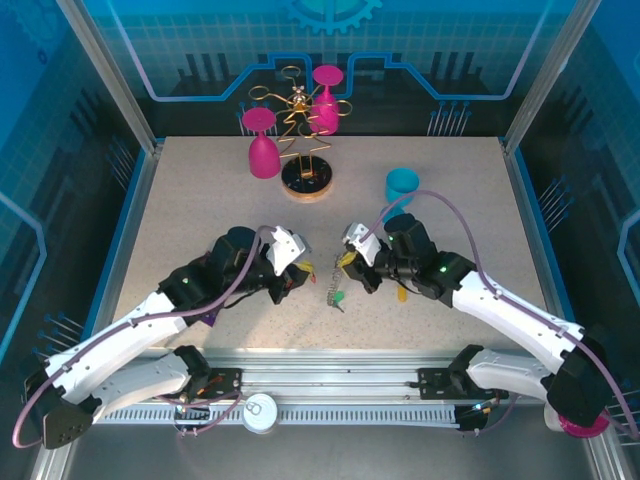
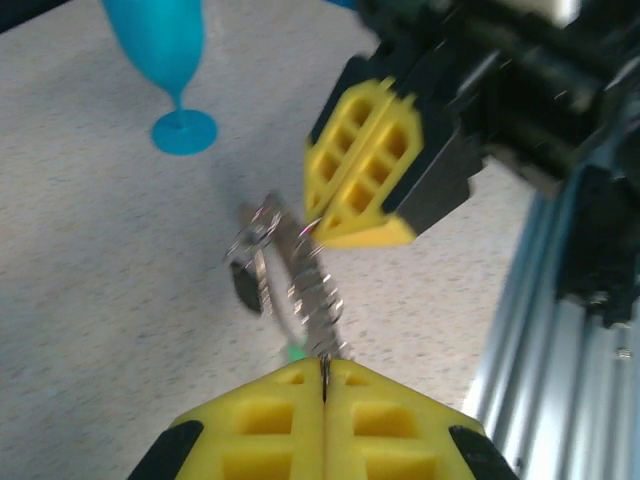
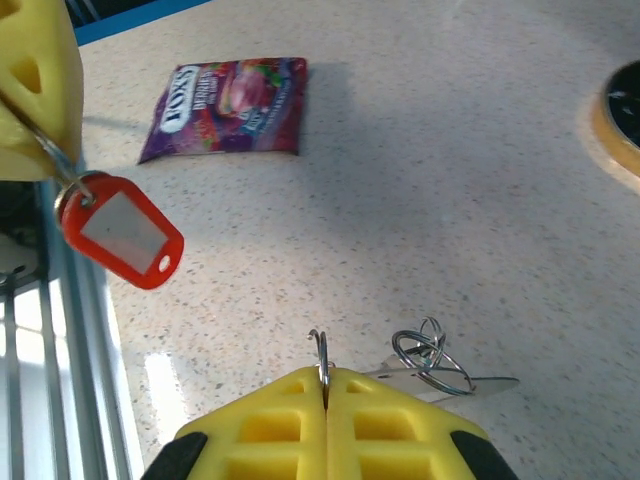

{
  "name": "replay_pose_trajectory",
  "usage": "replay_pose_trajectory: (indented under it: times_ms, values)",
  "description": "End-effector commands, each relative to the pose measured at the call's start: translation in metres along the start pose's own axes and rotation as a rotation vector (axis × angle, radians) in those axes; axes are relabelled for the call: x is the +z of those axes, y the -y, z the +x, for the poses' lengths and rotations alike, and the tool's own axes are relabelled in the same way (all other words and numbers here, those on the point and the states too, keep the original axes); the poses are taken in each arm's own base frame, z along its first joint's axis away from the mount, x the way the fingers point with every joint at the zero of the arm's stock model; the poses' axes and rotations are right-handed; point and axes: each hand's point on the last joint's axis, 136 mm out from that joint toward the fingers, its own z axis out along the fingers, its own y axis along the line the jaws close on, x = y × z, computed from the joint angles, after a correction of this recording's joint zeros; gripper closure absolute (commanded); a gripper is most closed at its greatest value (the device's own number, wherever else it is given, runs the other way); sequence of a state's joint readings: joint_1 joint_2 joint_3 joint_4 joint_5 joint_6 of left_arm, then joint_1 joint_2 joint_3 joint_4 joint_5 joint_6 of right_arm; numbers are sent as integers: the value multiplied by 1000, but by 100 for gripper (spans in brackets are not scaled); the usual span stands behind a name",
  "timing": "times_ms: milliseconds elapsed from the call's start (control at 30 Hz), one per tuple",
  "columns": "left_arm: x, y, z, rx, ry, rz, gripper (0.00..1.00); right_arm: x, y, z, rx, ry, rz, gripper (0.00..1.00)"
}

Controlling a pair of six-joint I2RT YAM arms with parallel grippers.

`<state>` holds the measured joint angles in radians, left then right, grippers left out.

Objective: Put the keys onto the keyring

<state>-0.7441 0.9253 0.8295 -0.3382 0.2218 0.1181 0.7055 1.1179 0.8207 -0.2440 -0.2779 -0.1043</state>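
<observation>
Top camera: fixed high behind the arm bases (image 1: 212, 381), looking down over the whole table (image 1: 180, 200). Left wrist camera: low, close, facing right and far toward the blue cup (image 2: 165, 50). Right wrist camera: low, close, facing left toward the packet (image 3: 225, 105). Shared by all: the keyring (image 2: 315, 295) at near centre.

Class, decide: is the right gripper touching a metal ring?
Touching. The right wrist view shows the right gripper shut on the ring, which stands pinched between its fingertips.
</observation>
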Motion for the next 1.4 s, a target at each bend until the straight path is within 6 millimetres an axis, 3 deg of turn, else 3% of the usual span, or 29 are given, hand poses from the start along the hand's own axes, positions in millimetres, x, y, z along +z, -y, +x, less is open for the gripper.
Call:
replay_pose_trajectory:
  times_ms: [0, 567, 1367]
  values:
    - [-4, 28, -10, -72, 58, 189, 100, 3, -20, -19, -98, 94, -95, 100]
    - [8, 29, 21, -239, -12, 288, 100, -1, -46, -17, -277, 192, -153, 100]
    - [16, 17, 29, -331, -38, 296, 100, 0, -62, -16, -348, 201, -184, 100]
